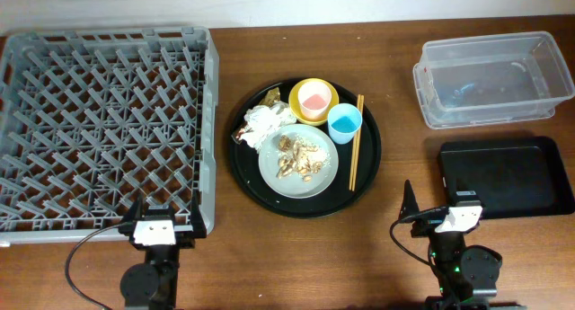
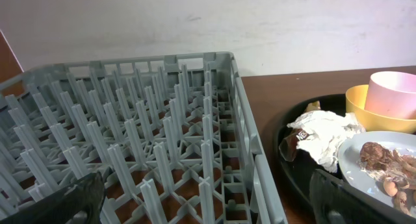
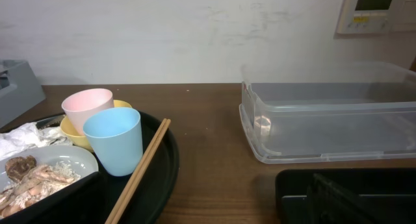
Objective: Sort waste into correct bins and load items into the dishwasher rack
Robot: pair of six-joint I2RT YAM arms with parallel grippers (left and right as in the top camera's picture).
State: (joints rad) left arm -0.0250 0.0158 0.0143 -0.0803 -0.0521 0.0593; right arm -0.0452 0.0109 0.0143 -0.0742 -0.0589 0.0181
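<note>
The grey dishwasher rack [image 1: 99, 121] fills the left side and is empty; the left wrist view shows it too [image 2: 143, 139]. A round black tray [image 1: 359, 175] holds the pale plate [image 1: 319, 180] with brown food scraps [image 1: 299, 155], white napkins [image 1: 262, 124] with a brownish wrapper, a pink cup [image 1: 313, 97] standing in the yellow bowl [image 1: 296, 106], a light-blue cup [image 1: 344, 121] and chopsticks [image 1: 356, 141]. The clear tub [image 1: 492, 78] and the flat black tray [image 1: 508, 177] sit at the right. My left gripper [image 1: 163, 211] is open at the rack's near edge. My right gripper [image 1: 438, 208] is open by the flat tray's near left corner.
Bare brown table lies between the round tray and the bins [image 3: 214, 120]. A white wall stands behind the table [image 3: 195, 36]. The rack's right wall [image 2: 250, 152] stands close to the round tray's left rim.
</note>
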